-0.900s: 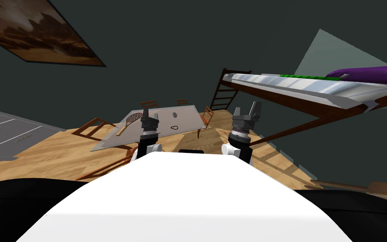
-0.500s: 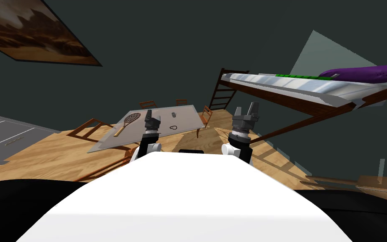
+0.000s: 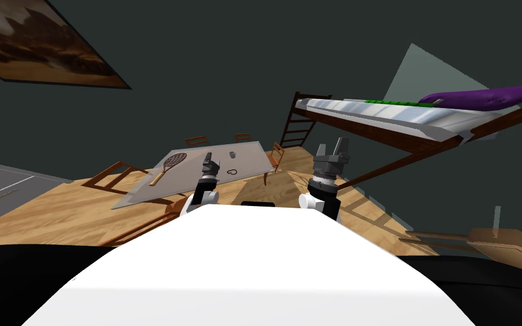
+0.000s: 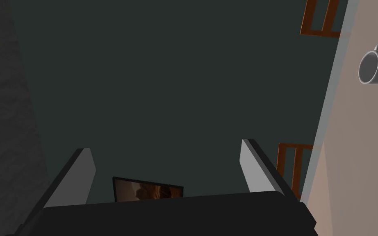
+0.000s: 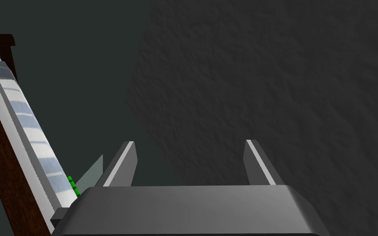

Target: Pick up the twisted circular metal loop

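Approach step — left claw [image 3: 209,160] spread, near the loop [image 3: 232,171] on the table [image 3: 189,180]. Next: reach over it, descend.

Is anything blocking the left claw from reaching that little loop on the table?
Nothing visible does. The loop lies on bare table just beside the open left gripper; the mug and racket sit clear of that gap.
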Robot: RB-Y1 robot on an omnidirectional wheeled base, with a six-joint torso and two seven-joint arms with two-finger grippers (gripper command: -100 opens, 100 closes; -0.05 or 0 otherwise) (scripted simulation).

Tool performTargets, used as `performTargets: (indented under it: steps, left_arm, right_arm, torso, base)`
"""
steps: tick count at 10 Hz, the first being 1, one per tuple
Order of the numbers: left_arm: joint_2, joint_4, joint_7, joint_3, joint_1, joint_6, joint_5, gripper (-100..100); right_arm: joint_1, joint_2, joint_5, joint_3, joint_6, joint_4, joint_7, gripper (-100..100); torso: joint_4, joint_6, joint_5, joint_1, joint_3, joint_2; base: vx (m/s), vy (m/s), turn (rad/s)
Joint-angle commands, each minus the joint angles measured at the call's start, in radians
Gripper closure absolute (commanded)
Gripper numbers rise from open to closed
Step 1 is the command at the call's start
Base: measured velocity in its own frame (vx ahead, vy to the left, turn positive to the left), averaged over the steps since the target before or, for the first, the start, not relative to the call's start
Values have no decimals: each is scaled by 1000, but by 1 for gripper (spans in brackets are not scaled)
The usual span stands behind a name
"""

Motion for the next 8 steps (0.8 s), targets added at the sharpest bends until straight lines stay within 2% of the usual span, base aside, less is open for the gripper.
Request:
performTargets:
  steps: [1, 2, 3, 8]
  left_arm:
    - [13, 44, 8, 10, -17, 43, 8, -100]
    - [18, 81, 10, 15, -34, 64, 11, -100]
    - [18, 81, 10, 15, -34, 64, 11, -100]
    - [34, 269, 20, 42, -124, 173, 26, -100]
  right_arm:
    - [0, 0, 0, 0, 0, 0, 0, 0]
    - [0, 0, 0, 0, 0, 0, 0, 0]
    - [0, 0, 0, 0, 0, 0, 0, 0]
    - [0, 0, 0, 0, 0, 0, 0, 0]
  torso:
    - [0, 0, 0, 0, 0, 0]
    - [0, 0, 0, 0, 0, 0]
    - [0, 0, 0, 0, 0, 0]
    - [0, 0, 0, 1, -1, -2]
  base:
    - [-1, -23, -50]
    - [0, -23, -42]
    - [0, -14, -13]
    - [13, -12, -34]
